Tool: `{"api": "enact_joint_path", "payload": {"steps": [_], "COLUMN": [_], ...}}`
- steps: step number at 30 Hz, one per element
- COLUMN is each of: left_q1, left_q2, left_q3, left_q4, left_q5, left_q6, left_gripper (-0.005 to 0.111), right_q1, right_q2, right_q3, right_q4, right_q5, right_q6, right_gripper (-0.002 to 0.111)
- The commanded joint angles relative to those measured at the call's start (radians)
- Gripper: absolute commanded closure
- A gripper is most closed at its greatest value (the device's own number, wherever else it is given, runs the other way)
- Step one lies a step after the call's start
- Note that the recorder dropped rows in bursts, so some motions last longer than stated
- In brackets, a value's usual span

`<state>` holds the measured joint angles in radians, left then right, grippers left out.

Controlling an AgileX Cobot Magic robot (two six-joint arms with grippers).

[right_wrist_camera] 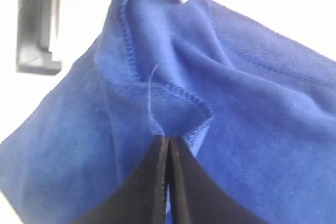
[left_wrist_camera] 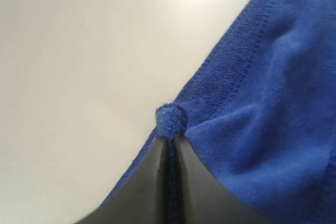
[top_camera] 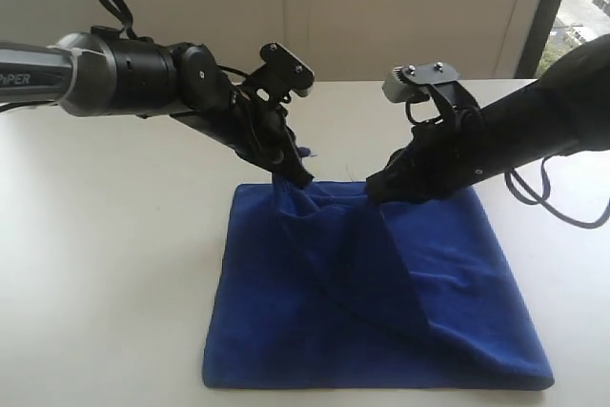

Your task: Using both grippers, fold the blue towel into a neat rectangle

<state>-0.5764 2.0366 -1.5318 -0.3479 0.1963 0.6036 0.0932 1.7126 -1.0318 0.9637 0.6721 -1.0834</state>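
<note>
White table (top_camera: 114, 264), smooth and matte, fills most of the exterior view. On it, mid-front, lies the blue towel (top_camera: 381, 331). Its near edge and both near corners are flat on the tabletop. The far side is pulled up into a low tent w/ a diagonal crease running down toward the near right.

Progress, by my read: early. The far side is gripped and raised, but no clean fold is laid yet (can't tell if a layer is already doubled underneath). Carrying it over, lining up edges and flattening are all left.

The left gripper (top_camera: 297, 176) is clamped on a towel corner. The right gripper (top_camera: 374, 188) is clamped on a stitched hem near it, so the cloth sags btwn the two.

The cloth is fuzzy, deep blue and limp. The fingers are flat and dark, tapering to a wedge. In the left wrist view a small bunched nub of cloth pokes past the tips. The right wrist view shows neat hem stitching and one loose thread.
</note>
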Motion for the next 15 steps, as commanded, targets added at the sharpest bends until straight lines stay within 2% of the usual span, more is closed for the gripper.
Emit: {"api": "enact_joint_path", "payload": {"steps": [1,9,13,15], "left_q1": [0.027,0.080,0.080,0.089], "left_q2": [-0.016,-0.016,-0.005,0.004], "left_q3": [-0.006,-0.006,-0.006,-0.006], "left_q4": [-0.003,0.002,0.022,0.022], "left_q5": [0.034,0.082,0.088,0.093], "left_q6": [-0.024,-0.028,-0.028,-0.028], "left_gripper": [0.098,0.098,0.097,0.092], "right_q1": [0.070,0.382,0.476,0.497], "right_q2": [-0.053,-0.106,-0.104,-0.104], "right_q3": [0.052,0.114,0.114,0.114], "right_q4": [0.008,0.075,0.079,0.079], "right_q5": [0.019,-0.063,-0.135,-0.140], "right_q6": [-0.013,-0.041,-0.039,-0.039], "right_gripper": [0.108,0.108,0.108,0.108]}}
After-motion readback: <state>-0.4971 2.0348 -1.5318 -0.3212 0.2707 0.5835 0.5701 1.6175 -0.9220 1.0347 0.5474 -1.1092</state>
